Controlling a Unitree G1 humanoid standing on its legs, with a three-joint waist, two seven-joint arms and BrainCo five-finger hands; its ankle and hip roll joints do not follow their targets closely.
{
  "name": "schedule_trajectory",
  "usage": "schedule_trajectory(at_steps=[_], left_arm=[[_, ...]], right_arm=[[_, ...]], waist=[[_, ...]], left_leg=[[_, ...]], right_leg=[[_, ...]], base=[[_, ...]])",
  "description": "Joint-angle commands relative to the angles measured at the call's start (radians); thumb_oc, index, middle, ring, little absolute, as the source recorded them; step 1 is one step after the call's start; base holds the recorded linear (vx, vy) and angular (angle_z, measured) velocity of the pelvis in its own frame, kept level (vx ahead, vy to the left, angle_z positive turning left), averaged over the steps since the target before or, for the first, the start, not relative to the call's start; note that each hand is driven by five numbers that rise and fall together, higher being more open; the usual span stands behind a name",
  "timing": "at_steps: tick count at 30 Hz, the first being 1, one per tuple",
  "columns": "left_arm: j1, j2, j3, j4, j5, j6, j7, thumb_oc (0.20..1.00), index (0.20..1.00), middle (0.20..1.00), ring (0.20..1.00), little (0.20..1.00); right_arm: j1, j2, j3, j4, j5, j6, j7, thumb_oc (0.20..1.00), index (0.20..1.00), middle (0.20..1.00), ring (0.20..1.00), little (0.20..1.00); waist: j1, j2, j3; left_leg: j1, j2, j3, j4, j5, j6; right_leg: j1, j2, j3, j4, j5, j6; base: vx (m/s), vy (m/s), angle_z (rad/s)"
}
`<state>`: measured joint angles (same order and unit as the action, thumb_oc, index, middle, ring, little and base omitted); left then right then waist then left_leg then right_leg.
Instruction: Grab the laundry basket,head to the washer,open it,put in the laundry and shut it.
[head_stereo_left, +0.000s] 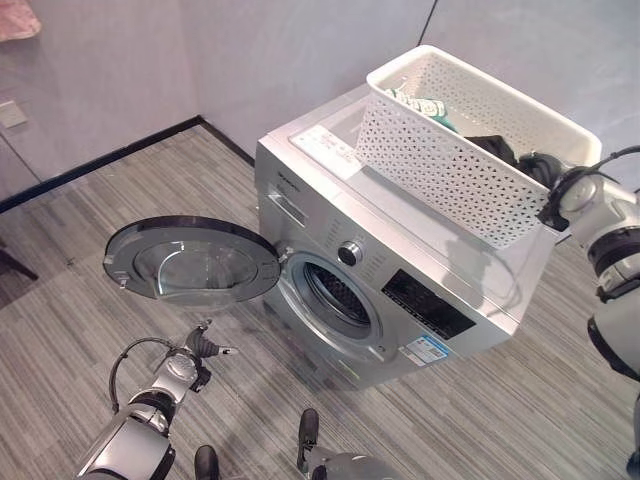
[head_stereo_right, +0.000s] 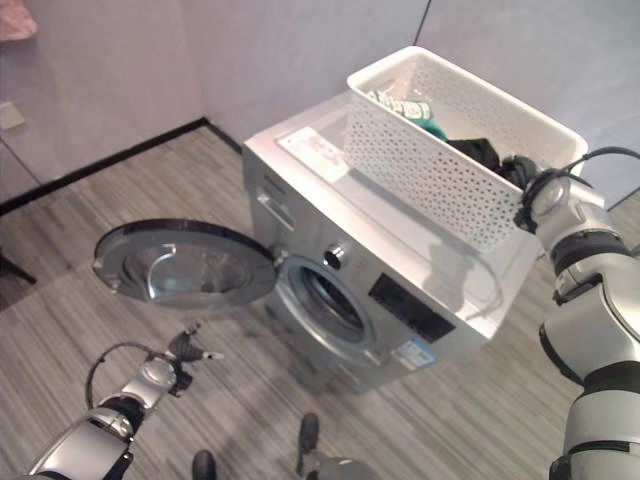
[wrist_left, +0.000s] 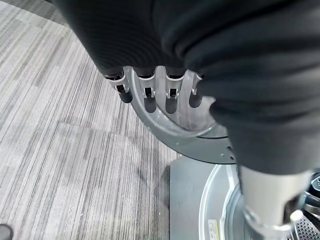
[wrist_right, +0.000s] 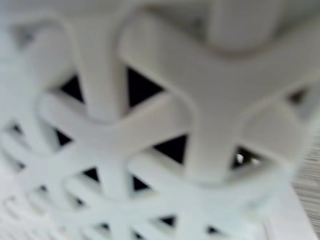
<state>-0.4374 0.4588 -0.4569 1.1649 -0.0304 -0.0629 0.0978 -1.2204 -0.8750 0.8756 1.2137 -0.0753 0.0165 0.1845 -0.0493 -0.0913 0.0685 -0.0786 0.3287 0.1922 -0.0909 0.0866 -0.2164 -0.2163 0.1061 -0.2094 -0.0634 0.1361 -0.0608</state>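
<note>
The white laundry basket (head_stereo_left: 470, 140) sits tilted on top of the silver washer (head_stereo_left: 400, 270) in the upper right of the frame, holding dark and green laundry (head_stereo_right: 470, 150). The right hand (head_stereo_left: 540, 168) reaches over the basket's right end and into it; whether its fingers are curled or straight cannot be told. The washer's round door (head_stereo_left: 190, 262) stands swung open at centre left, exposing the drum opening (head_stereo_left: 335, 295). The left hand (head_stereo_left: 205, 347) hangs at lower left just below the door, above the striped floor (head_stereo_left: 90, 240), fingers straight and apart, holding nothing
</note>
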Motion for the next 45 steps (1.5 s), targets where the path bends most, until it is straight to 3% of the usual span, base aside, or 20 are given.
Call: schedule_trajectory(at_steps=[1, 11, 18, 25, 32, 38, 43, 45], left_arm=[[-0.098, 0.037, -0.003, -0.024, -0.002, -0.043, -0.012, 1.000, 1.000, 1.000, 1.000, 1.000], [-0.065, 0.021, 0.011, -0.023, -0.025, -0.035, -0.010, 1.000, 1.000, 1.000, 1.000, 1.000], [0.000, 0.013, 0.020, -0.015, -0.011, -0.032, -0.021, 1.000, 1.000, 1.000, 1.000, 1.000], [0.037, 0.020, 0.040, -0.020, -0.022, -0.051, -0.009, 1.000, 1.000, 1.000, 1.000, 1.000], [0.097, 0.027, 0.068, -0.096, -0.057, -0.072, 0.017, 1.000, 1.000, 1.000, 1.000, 1.000], [0.160, 0.032, 0.089, -0.185, -0.080, -0.082, 0.024, 1.000, 1.000, 1.000, 1.000, 1.000], [0.214, 0.037, 0.101, -0.271, -0.086, -0.083, 0.034, 1.000, 1.000, 1.000, 1.000, 1.000], [0.238, 0.040, 0.103, -0.315, -0.079, -0.082, 0.043, 1.000, 1.000, 1.000, 1.000, 1.000]], right_arm=[[0.010, -0.016, 0.058, 0.079, -0.057, 0.009, 0.077, 0.200, 0.200, 0.200, 0.200, 0.200], [0.003, -0.006, -0.041, 0.138, -0.053, 0.011, -0.027, 0.200, 0.200, 0.200, 0.200, 0.200], [-0.048, -0.044, -0.047, 0.077, 0.026, 0.000, -0.027, 0.200, 0.200, 0.200, 0.200, 0.200], [-0.177, -0.117, -0.139, 0.118, 0.175, -0.027, -0.151, 0.200, 0.200, 0.200, 0.200, 0.200], [-0.334, -0.134, -0.166, 0.101, 0.269, -0.042, -0.264, 0.200, 0.200, 0.200, 0.200, 0.200], [-0.420, -0.144, -0.141, 0.072, 0.273, -0.044, -0.331, 0.200, 0.200, 0.200, 0.200, 0.200], [-0.495, -0.165, -0.125, 0.042, 0.174, -0.029, -0.451, 0.200, 0.200, 0.200, 0.200, 0.200], [-0.534, -0.205, -0.109, -0.012, 0.086, -0.002, -0.546, 0.200, 0.200, 0.200, 0.200, 0.200]], waist=[[0.027, 0.013, 0.116], [0.024, 0.038, 0.113], [0.015, 0.024, 0.076], [0.006, 0.008, 0.018], [0.001, -0.001, -0.028], [0.003, -0.008, -0.048], [0.011, -0.012, -0.058], [0.016, -0.017, -0.064]], left_leg=[[0.052, 0.062, -0.021, 0.078, 0.146, 0.031], [0.040, 0.073, -0.010, 0.067, 0.158, 0.026], [0.075, 0.078, -0.010, 0.083, 0.152, 0.023], [0.143, 0.074, -0.015, 0.085, 0.155, 0.023], [0.179, 0.064, -0.021, 0.089, 0.167, 0.027], [0.191, 0.058, -0.029, 0.102, 0.166, 0.032], [0.202, 0.052, -0.044, 0.110, 0.160, 0.038], [0.204, 0.049, -0.055, 0.116, 0.147, 0.043]], right_leg=[[-0.048, -0.102, 0.050, 0.149, -0.194, 0.101], [-0.056, -0.104, 0.028, 0.157, -0.205, 0.095], [0.000, -0.091, 0.030, 0.143, -0.208, 0.095], [0.084, -0.092, 0.032, 0.116, -0.213, 0.103], [0.136, -0.101, 0.031, 0.101, -0.210, 0.109], [0.165, -0.106, 0.030, 0.096, -0.210, 0.111], [0.184, -0.111, 0.026, 0.098, -0.213, 0.113], [0.194, -0.115, 0.022, 0.101, -0.218, 0.114]], base=[[-0.04, -0.048, 0.15], [-0.01, -0.011, 0.07], [0.05, -0.008, 0.02], [0.08, 0.016, 0.04], [0.05, 0.027, -0.01], [0.01, 0.010, 0.00], [0.02, 0.027, 0.04], [0.01, 0.034, 0.01]])
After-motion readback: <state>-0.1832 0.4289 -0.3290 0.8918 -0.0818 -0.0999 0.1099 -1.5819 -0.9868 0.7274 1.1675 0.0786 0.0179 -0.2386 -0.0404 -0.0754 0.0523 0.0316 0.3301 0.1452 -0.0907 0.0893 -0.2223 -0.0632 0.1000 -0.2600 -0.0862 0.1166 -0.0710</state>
